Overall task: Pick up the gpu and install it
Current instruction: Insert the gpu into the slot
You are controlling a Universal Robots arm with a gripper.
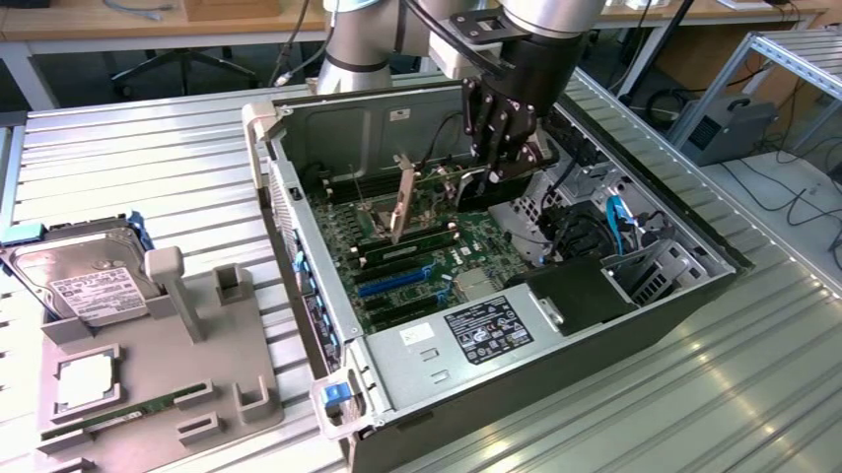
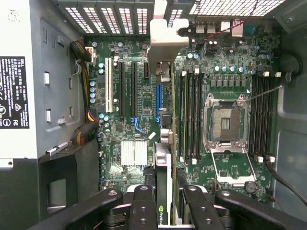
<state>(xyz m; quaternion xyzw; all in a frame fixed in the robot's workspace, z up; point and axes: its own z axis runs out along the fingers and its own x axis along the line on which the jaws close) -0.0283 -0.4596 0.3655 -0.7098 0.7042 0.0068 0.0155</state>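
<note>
Your arm reaches steeply down into the open computer case, its tool clamped on the gpu, held on edge over the motherboard.

Bright, even overhead light washes the ribbed silver metal counter, glare streaking its grooves. Shadows pool inside the open black computer case, and the perforated metal grille blows out white.

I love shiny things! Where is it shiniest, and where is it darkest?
Exterior view: light glints in streaks off the table. Wrist view: the gpu glares white at its bracket, while the gripper holding it looks black.
</note>
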